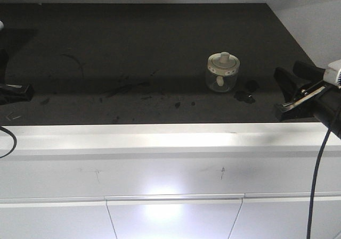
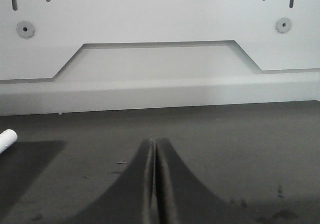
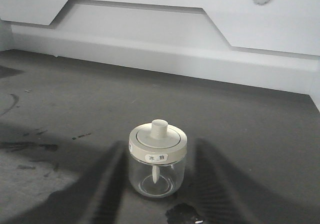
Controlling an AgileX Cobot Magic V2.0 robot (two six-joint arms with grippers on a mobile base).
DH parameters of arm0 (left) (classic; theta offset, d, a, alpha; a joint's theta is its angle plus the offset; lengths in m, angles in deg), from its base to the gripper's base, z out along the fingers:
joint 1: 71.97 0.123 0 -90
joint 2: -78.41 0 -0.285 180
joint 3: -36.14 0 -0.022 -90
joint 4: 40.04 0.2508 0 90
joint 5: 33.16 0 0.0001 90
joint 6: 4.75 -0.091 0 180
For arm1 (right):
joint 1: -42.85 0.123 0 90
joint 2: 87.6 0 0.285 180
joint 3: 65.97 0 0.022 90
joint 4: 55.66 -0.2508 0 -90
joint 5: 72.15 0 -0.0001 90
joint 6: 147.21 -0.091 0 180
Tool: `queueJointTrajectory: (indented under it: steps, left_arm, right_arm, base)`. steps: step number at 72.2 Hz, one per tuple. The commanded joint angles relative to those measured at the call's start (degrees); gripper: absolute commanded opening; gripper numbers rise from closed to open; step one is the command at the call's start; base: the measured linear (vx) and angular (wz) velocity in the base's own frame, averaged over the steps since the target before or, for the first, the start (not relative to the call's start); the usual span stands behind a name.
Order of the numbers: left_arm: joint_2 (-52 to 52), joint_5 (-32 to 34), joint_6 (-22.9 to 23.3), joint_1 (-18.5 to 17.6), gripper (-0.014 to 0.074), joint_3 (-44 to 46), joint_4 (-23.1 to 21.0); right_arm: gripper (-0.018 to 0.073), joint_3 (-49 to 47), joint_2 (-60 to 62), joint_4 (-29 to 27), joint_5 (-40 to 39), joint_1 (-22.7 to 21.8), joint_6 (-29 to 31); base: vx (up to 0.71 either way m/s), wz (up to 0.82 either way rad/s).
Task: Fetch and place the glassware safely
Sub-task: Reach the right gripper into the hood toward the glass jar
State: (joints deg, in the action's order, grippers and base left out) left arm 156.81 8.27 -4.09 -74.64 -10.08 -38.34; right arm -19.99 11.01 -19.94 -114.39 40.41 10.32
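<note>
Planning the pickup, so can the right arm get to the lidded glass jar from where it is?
Probably yes: the jar stands alone, the right gripper faces it with fingers open, only dark smudges lie between.

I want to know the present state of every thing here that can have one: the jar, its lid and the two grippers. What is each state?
glass jar: upright on the dark surface, not held.
lid: seated on the jar, closed.
left gripper: shut, holding nothing.
right gripper: open, beside the jar, not touching it.
</note>
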Motion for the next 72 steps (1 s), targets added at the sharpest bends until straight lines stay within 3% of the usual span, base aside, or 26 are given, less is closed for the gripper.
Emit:
queueJointTrajectory:
  steps: [1,10,33,44,63,72]
  left_arm:
    - [-1.3,3.7,0.4,0.0,-0.0001,1.7,-0.3]
    - [-1.3,3.7,0.4,0.0,-0.0001,1.7,-0.3]
    - [-1.3,3.7,0.4,0.0,-0.0001,1.7,-0.3]
    - [-1.3,3.7,0.4,0.0,-0.0001,1.7,-0.3]
    - [-1.3,3.7,0.4,0.0,0.0000,1.7,-0.3]
    - [-1.3,3.7,0.4,0.0,0.0000,1.7,-0.3]
  right_arm:
    - [0.0503,-1.6,1.4,-1.0,-3.3,0.0,-0.4]
    - [0.0585,-1.6,0.7,-1.0,-3.4,0.0,-0.9]
    - [0.0568,-8.5,-7.8,-0.1,-4.6,0.0,-2.7]
    - [0.0568,-16.3,-14.3,3.8,-4.8,0.3,-6.0]
    - [0.0568,-32.2,-26.6,5.5,0.5,7.7,-7.0]
    - [0.0568,-38.1,-30.7,3.2,4.6,9.0,-7.3]
  base:
    - [0.00,0.00]
    - [0.00,0.00]
    - [0.00,0.00]
    - [0.00,0.00]
    - [0.00,0.00]
    - [0.00,0.00]
